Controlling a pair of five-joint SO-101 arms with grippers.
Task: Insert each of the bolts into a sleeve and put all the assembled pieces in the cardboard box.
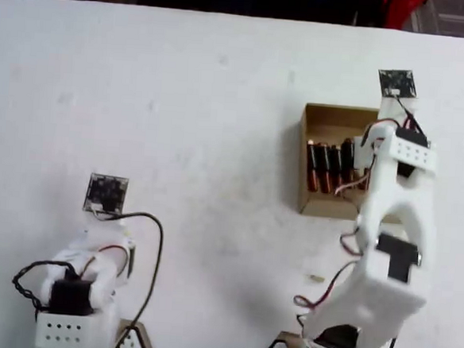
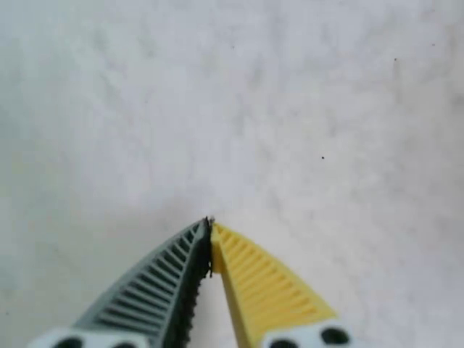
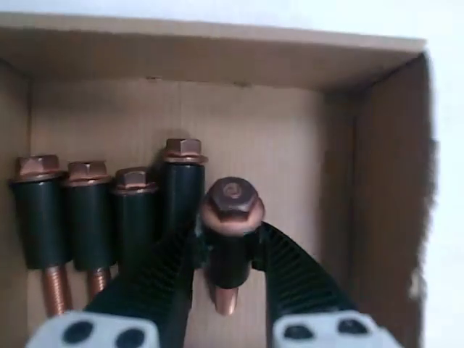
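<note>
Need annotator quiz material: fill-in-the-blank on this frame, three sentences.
1. The right gripper holds a copper hex-head bolt fitted in a black ___.
2. ___ other sleeved bolts lie in the brown cardboard box.
3. The left gripper, over the white table, is ___.
Missing: sleeve; four; shut.

Bright, even overhead light nearly washes out the white table (image 1: 221, 101) in the high view, and only faint, soft shadows lie at the lower centre of the frame. Inside the cardboard box (image 3: 395, 188) the walls are dim, and the head of the bolt (image 3: 230, 197) gleams dully.
</note>
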